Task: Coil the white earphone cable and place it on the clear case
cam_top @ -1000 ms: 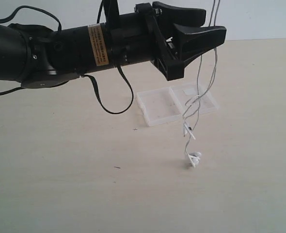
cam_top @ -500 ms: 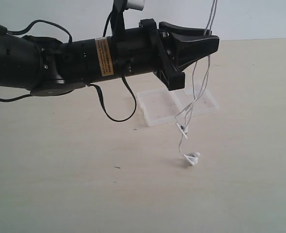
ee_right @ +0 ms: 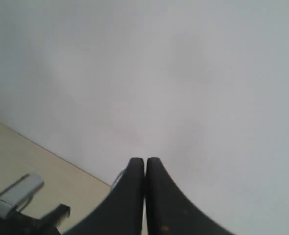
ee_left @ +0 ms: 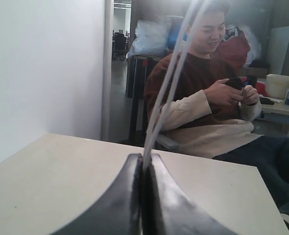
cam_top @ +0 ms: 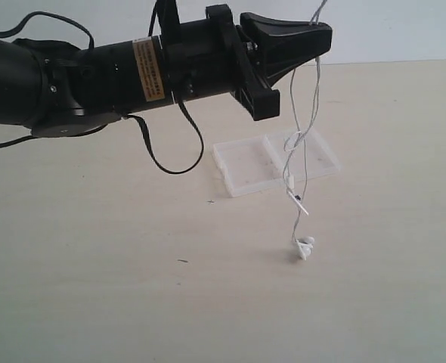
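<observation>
The white earphone cable [cam_top: 298, 200] hangs in two strands from above the exterior view, past the clear case [cam_top: 246, 166] lying open on the table. Its earbuds [cam_top: 305, 248] touch the tabletop in front of the case. My left gripper [cam_top: 321, 34] reaches in high from the left and is shut on both strands. In the left wrist view the cable [ee_left: 166, 93] rises from between the closed tips of the left gripper [ee_left: 145, 159]. My right gripper [ee_right: 145, 161] is out of the exterior view. It is shut, with a sliver of white wire [ee_right: 119, 178] beside one finger.
A thick black robot cable [cam_top: 174, 162] loops down from the left arm, near the case's left side. A seated person [ee_left: 208, 88] is just beyond the table's far edge [ee_left: 183, 154]. A small dark speck [cam_top: 183, 262] lies on the wooden table.
The left gripper's jaws stood open around the hanging strands a second ago and have closed on them. The gripper stayed at about the same height, and the cable's loops have pulled straighter.
</observation>
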Action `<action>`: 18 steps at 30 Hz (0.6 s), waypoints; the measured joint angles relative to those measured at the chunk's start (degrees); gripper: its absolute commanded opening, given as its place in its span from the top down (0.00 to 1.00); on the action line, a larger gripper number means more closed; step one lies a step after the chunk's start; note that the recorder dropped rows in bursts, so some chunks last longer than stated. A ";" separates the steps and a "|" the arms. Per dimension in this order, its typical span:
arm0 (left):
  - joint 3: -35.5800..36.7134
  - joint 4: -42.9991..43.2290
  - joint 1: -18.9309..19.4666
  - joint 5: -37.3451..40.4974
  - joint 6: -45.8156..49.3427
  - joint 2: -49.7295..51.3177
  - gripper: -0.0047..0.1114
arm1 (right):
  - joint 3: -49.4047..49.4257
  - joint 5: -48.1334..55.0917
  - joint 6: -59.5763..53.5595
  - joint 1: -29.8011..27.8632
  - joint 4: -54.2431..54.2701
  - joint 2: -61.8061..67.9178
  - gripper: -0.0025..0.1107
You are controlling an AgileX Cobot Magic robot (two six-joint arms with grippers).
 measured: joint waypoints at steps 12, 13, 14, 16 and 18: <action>0.00 -0.21 0.40 0.21 0.00 -2.98 0.96 | 0.00 23.76 2.07 0.00 -10.71 -1.57 0.98; 0.00 -0.21 0.40 0.21 0.00 -3.24 0.96 | 0.00 24.57 2.07 0.00 -10.84 -1.57 0.98; 0.00 -0.21 0.40 0.21 0.00 -3.57 0.96 | 0.00 25.40 2.07 0.00 -11.08 -1.57 0.98; 0.00 -0.21 0.40 0.63 0.00 -4.38 0.96 | 0.00 26.20 2.07 0.00 -11.86 -1.57 0.98; 0.00 -0.21 0.40 1.93 0.00 -5.32 0.96 | 0.00 26.33 2.07 0.00 -12.97 -1.57 0.98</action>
